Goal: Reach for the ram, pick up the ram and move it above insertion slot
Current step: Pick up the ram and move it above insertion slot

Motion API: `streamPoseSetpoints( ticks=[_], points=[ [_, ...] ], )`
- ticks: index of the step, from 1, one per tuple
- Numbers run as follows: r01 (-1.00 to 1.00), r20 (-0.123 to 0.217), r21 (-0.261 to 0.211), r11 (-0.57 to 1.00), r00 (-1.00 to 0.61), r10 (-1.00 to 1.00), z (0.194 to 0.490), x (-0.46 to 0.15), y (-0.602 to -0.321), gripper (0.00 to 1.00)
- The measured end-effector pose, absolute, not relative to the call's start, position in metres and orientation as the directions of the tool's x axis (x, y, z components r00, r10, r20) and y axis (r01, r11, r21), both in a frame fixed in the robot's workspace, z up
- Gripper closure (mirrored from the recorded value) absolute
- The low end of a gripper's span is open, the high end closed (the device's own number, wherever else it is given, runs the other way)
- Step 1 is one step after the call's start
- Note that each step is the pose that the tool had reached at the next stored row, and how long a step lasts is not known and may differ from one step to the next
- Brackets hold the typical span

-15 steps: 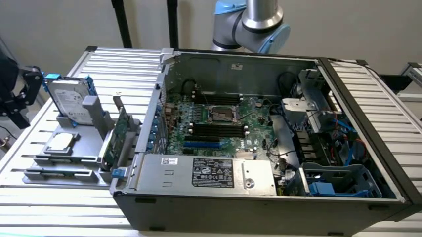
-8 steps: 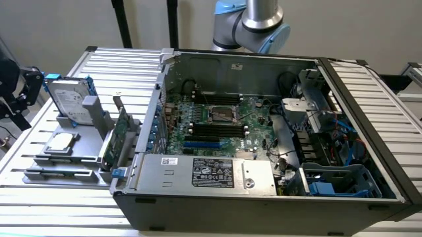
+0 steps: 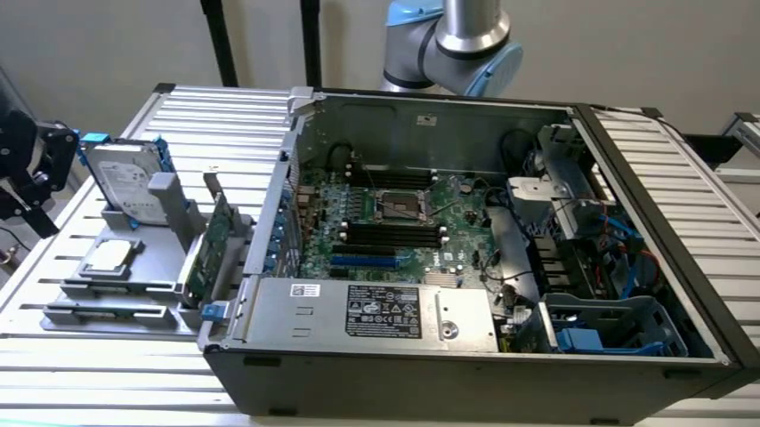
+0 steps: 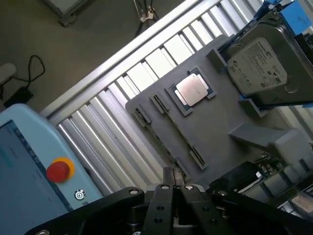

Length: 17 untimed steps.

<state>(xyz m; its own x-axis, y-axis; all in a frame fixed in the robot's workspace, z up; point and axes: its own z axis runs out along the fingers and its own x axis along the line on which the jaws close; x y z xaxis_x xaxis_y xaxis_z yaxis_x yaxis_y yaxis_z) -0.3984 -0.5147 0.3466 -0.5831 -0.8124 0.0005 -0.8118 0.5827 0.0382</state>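
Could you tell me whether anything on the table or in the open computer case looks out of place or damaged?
Nothing stands out. The hard drive stands propped in the grey holder, the processor lies flat in its recess, and the open case shows nothing spilled or broken.

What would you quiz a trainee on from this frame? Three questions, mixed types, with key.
1. True or false: the gripper is clamped on a green board.
2. Multiple choice: what lies flat on the grey fixture near the hard drive? A) a processor chip B) a fan C) a screwdriver
3. Fill the gap: the fixture sits to the exterior view's ____ of the open computer case.

Key
1. False: the gripper is shut with nothing in it.
2. A
3. left
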Motion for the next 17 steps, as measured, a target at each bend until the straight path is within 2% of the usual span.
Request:
streamPoseSetpoints(
  ticks=[17],
  points=[
    [-0.951,0.000,0.038,0.308,-0.308,-0.951,0.3398,-0.3983,-0.5147,0.90]
  ],
)
